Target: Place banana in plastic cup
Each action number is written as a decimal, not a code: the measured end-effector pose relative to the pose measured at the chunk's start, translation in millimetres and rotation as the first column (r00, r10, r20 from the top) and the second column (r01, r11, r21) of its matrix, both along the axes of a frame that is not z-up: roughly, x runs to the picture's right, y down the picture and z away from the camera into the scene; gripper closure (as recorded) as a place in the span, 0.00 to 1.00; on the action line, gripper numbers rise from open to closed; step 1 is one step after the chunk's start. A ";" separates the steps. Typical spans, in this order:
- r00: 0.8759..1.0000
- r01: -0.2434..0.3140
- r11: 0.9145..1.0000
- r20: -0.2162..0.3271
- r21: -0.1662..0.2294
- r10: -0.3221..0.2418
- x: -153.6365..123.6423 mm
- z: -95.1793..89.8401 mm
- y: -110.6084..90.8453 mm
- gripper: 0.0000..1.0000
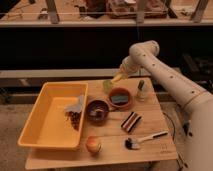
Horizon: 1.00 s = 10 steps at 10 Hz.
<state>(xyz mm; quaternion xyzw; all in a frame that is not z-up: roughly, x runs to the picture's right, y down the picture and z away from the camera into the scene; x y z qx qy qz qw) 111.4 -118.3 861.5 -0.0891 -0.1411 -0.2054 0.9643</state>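
You've got the gripper (122,74) hanging just behind the orange bowl (120,103), a bit to its right and above table (155,117) level. It's clenched on the banana (116,78). The pale yellow end sticks out down-left from the fingers, tilted, off the table. The plastic cup (107,86) sits touching or nearly touching the bowl's back-left rim, and the banana's low tip is right over it. Can't tell if the tip is inside the rim.

Rest, all vs. that bowl:
- dark brown bowl (97,109) just front-left, w/ sth small in it
- yellow tray (47,120) further left, past the brown bowl, small dark bits + a grey piece at its near-bowl side
- sm. bottle (140,90) just right, upright
- striped block (131,121) in front, slightly right
- brush (145,139) further front-right, lying flat
- apple (93,145) well in front, left, by the tray's corner
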 end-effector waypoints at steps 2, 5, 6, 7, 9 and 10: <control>0.998 -0.053 0.998 -0.044 0.018 0.053 -15.7 20.4 -20.7 0.89; 0.993 -0.082 0.996 -0.079 0.038 0.085 -21.7 30.2 -30.4 0.89; 0.993 -0.082 0.996 -0.080 0.037 0.085 -20.6 30.2 -30.0 0.89; 0.993 -0.080 0.996 -0.083 0.037 0.083 -19.4 30.6 -29.2 0.89; 0.993 -0.055 0.998 -0.100 0.029 0.057 -21.4 38.9 -20.6 0.89; 0.993 -0.034 0.999 -0.115 0.025 0.037 -24.1 48.4 -11.6 0.89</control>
